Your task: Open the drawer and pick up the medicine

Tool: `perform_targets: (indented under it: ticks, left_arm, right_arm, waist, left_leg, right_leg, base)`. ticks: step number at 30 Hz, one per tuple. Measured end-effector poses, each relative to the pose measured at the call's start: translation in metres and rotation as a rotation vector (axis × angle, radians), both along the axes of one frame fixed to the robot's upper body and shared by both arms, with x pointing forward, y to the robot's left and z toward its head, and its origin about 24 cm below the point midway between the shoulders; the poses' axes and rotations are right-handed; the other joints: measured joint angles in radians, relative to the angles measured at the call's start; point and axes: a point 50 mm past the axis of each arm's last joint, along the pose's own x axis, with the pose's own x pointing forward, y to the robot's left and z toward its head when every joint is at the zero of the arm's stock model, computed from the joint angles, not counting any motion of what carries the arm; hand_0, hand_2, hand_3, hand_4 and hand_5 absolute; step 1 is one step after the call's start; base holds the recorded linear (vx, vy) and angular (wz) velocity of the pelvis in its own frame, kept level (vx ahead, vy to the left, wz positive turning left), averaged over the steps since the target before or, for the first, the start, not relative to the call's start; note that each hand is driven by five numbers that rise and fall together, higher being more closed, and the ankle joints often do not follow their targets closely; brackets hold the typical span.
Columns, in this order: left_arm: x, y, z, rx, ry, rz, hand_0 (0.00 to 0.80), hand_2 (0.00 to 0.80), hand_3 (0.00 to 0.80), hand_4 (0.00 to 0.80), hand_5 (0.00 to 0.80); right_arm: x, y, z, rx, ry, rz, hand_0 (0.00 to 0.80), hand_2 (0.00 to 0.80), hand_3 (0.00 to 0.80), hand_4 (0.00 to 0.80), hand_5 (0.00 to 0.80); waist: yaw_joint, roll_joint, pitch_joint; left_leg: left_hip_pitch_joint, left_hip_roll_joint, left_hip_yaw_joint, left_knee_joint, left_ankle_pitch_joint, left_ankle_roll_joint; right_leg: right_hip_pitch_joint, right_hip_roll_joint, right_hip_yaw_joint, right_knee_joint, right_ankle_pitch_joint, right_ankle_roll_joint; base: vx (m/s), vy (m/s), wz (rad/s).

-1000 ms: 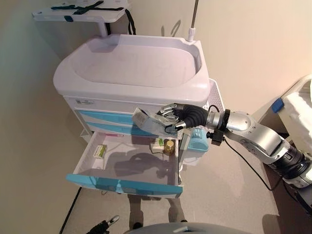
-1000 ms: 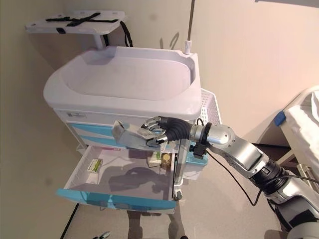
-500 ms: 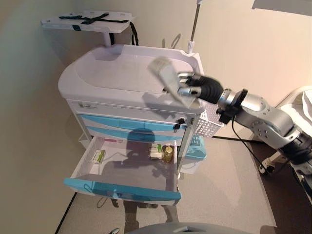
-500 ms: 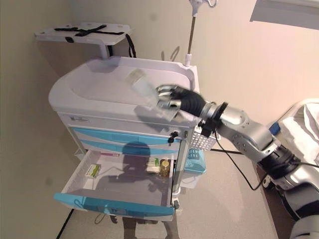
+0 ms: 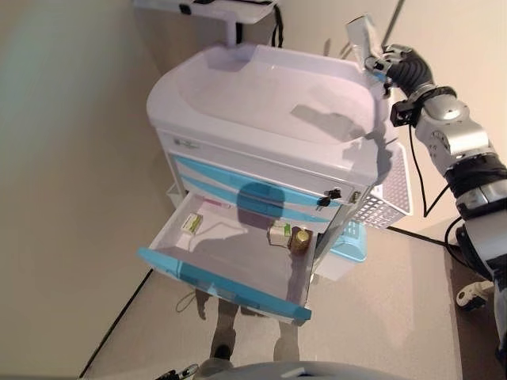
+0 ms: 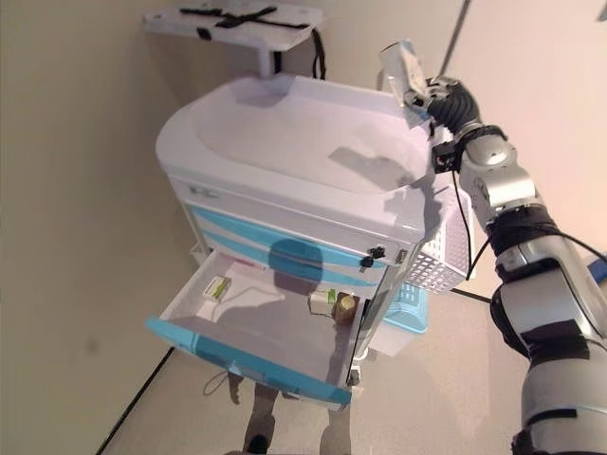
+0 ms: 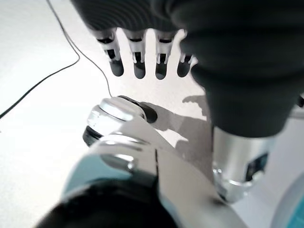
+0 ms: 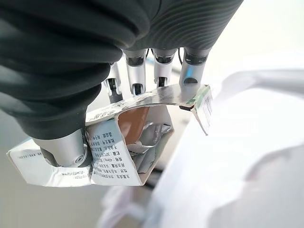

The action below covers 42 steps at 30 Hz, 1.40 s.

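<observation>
My right hand (image 5: pixel 388 62) is shut on a crumpled white medicine box (image 5: pixel 364 33) and holds it high above the back right corner of the white cart (image 5: pixel 261 103). In the right wrist view the fingers (image 8: pixel 161 71) and thumb pinch the box (image 8: pixel 128 142), whose flap hangs open. The cart's blue-fronted drawer (image 5: pixel 222 285) is pulled open below. Inside it lie a small green-and-white box (image 5: pixel 191 223), another box (image 5: pixel 278 233) and a brown bottle with a gold cap (image 5: pixel 299 240). My left hand (image 7: pixel 142 61) shows in the left wrist view and at the bottom edge of the left eye view, fingers straight, over the floor.
A white wire basket (image 5: pixel 386 196) hangs on the cart's right side with a blue bin (image 5: pixel 348 241) below it. A shelf with black straps (image 6: pixel 242 17) stands behind the cart. A pole rises at the cart's back right. Walls stand left and behind.
My right hand has lifted the medicine box from in front of the drawers up over the cart's top to its back right corner. The camera view has shifted.
</observation>
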Motion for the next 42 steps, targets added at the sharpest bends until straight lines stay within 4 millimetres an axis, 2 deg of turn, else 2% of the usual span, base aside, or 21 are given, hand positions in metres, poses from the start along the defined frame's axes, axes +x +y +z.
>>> perform_targets:
  ticks: [3,8,11,14,17,21,26,31,32,33,42]
  left_arm:
    - [0.000,0.003,0.001,0.023,0.004,-0.002,0.000,0.000,0.000,0.000,0.000]
    - [0.008,0.005,0.002,0.067,0.004,-0.154,0.000,0.000,0.000,0.000,0.000]
    - [0.033,0.013,0.009,0.141,-0.049,-0.340,0.000,0.000,0.000,0.000,0.000]
    - [0.043,0.017,0.013,0.170,-0.078,-0.395,0.000,0.000,0.000,0.000,0.000]
    - [0.060,0.014,0.017,0.181,-0.126,-0.427,0.000,0.000,0.000,0.000,0.000]
    - [0.069,0.012,0.019,0.190,-0.148,-0.455,0.000,0.000,0.000,0.000,0.000]
    - [0.088,0.010,0.025,0.203,-0.211,-0.484,0.000,0.000,0.000,0.000,0.000]
    - [0.092,0.009,0.026,0.209,-0.229,-0.487,0.000,0.000,0.000,0.000,0.000]
    - [0.091,0.010,0.026,0.210,-0.226,-0.487,0.000,0.000,0.000,0.000,0.000]
    - [0.090,0.010,0.026,0.213,-0.223,-0.487,0.000,0.000,0.000,0.000,0.000]
    - [0.088,0.012,0.025,0.224,-0.210,-0.479,0.000,0.000,0.000,0.000,0.000]
  right_arm:
    - [0.002,-0.004,0.000,-0.066,0.016,-0.057,0.800,0.800,0.800,0.800,0.800]
    - [0.007,0.012,0.008,-0.118,-0.003,-0.037,0.800,0.800,0.800,0.800,0.800]
    - [0.010,0.023,0.019,-0.193,-0.015,-0.029,0.800,0.800,0.800,0.800,0.800]
    - [0.013,0.033,0.015,-0.268,0.007,-0.011,0.800,0.800,0.800,0.800,0.800]
    - [0.016,0.044,0.025,-0.340,0.002,-0.013,0.800,0.800,0.800,0.800,0.800]
    - [0.018,0.050,0.035,-0.369,-0.015,-0.018,0.800,0.800,0.800,0.800,0.800]
    - [0.018,0.050,0.049,-0.484,-0.017,-0.058,0.800,0.800,0.800,0.800,0.800]
    - [0.018,0.054,0.055,-0.652,-0.020,-0.088,0.800,0.800,0.800,0.800,0.800]
    - [0.017,0.055,0.056,-0.681,-0.026,-0.096,0.533,0.533,0.533,0.533,0.533]
    - [0.017,0.055,0.057,-0.706,-0.031,-0.104,0.000,0.000,0.000,0.000,0.000]
    - [0.017,0.056,0.058,-0.717,-0.035,-0.113,0.000,0.000,0.000,0.000,0.000]
  waist:
    - [0.008,-0.009,0.010]
    - [0.029,-0.016,0.033]
    - [0.037,-0.020,0.056]
    - [0.036,-0.030,0.073]
    - [0.039,-0.035,0.093]
    - [0.043,-0.032,0.113]
    - [0.041,-0.030,0.121]
    - [0.039,-0.027,0.131]
    - [0.038,-0.027,0.132]
    - [0.037,-0.026,0.132]
    - [0.036,-0.022,0.135]
  left_leg:
    - [-0.026,-0.004,-0.014,0.009,0.000,0.000]
    - [-0.065,-0.009,-0.016,0.026,0.000,0.001]
    - [-0.117,-0.010,-0.018,0.045,0.001,0.002]
    - [-0.126,-0.017,-0.027,0.050,0.002,0.003]
    - [-0.182,-0.019,-0.037,0.077,0.002,0.003]
    - [-0.195,-0.024,-0.039,0.088,0.003,0.004]
    - [-0.242,-0.030,-0.050,0.114,0.003,0.005]
    - [-0.250,-0.035,-0.064,0.126,0.003,0.005]
    - [-0.252,-0.036,-0.064,0.127,0.003,0.005]
    - [-0.256,-0.037,-0.065,0.130,0.003,0.005]
    - [-0.257,-0.041,-0.065,0.133,0.004,0.005]
  right_leg:
    - [-0.013,-0.002,-0.016,0.002,-0.007,0.000]
    - [-0.041,-0.003,-0.018,0.010,-0.009,-0.001]
    - [-0.099,-0.004,-0.018,0.051,-0.017,-0.003]
    - [-0.107,-0.010,-0.018,0.060,-0.022,-0.001]
    - [-0.161,-0.010,-0.017,0.092,-0.028,-0.003]
    - [-0.181,-0.016,-0.018,0.118,-0.039,0.001]
    - [-0.237,-0.023,-0.020,0.177,-0.061,0.005]
    - [-0.249,-0.027,-0.020,0.212,-0.081,0.005]
    - [-0.255,-0.029,-0.020,0.222,-0.085,0.004]
    - [-0.265,-0.031,-0.020,0.235,-0.089,0.001]
    - [-0.271,-0.035,-0.018,0.248,-0.094,0.002]
  base:
    - [0.023,-0.003,0.21]
    - [-0.011,-0.002,0.10]
    - [-0.021,0.002,0.04]
    - [-0.034,-0.003,0.09]
    - [-0.064,-0.002,0.07]
    - [-0.072,-0.003,0.02]
    - [-0.043,-0.006,0.04]
    - [-0.032,0.006,0.09]
    - [0.000,0.000,0.00]
    - [0.000,0.000,0.00]
    - [0.000,0.000,0.00]
